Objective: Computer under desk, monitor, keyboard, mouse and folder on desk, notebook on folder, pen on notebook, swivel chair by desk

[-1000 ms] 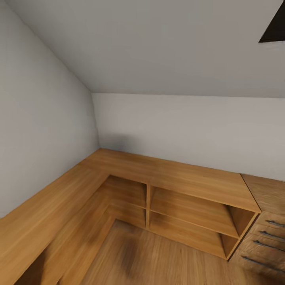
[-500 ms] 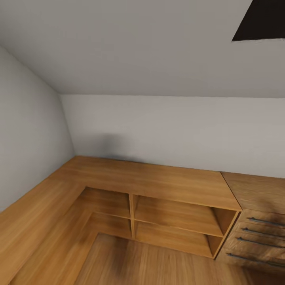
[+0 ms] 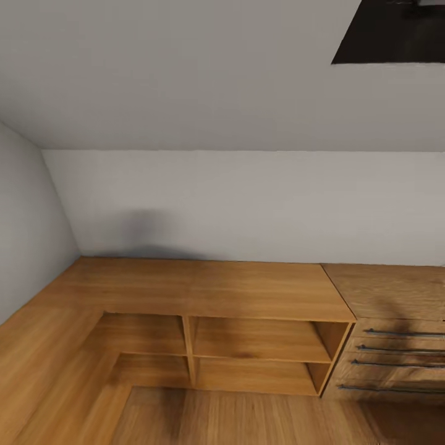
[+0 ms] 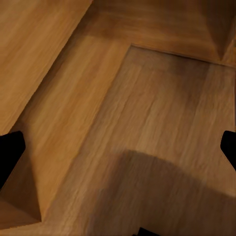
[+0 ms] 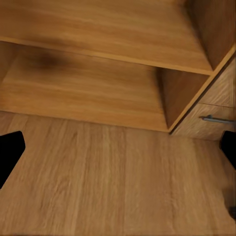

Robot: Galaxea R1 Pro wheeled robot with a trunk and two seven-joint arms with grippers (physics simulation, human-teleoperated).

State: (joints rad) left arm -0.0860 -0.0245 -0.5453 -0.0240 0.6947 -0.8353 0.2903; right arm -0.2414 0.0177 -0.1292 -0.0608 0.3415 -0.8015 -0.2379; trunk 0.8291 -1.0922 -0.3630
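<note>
robot's facing a corner of the bedroom — none of the desk stuff (monitor, keyboard, folder etc) is in front of it, so where those sit can't be told from here. judging by that, it's in transit, not at any pick or place step yet.

head view: low oak shelf unit [image 3: 204,290] wraps the corner in an l shape under the sloped pale grey wall [image 3: 247,204], open cubbies facing the room, nothing on its top or in the shelves. just beside it on the right, touching or nearly so, an oak dresser [image 3: 395,346] w/ long dark bar handles. dark skylight [image 3: 395,31] up on the slope at the right.

left gripper [image 4: 118,152]: dark fingertips [image 4: 10,152] at both sides of the wrist view, wide apart, nothing between them but wood plank floor [image 4: 162,147] and the shelf unit's base edge. right gripper [image 5: 118,157]: same — tips spread wide, holding nothing, looking at the floor, the lower cubbies and one dresser handle [image 5: 216,119].

both arms prob kept low and empty since there's nothing to carry yet.

room to move: the floor in front is open, but the shelf unit closes off the left and the far side, dresser the right — a dead-end pocket. i'd say the way out is turning or backing away, minding the shelf corner near the left arm.
</note>
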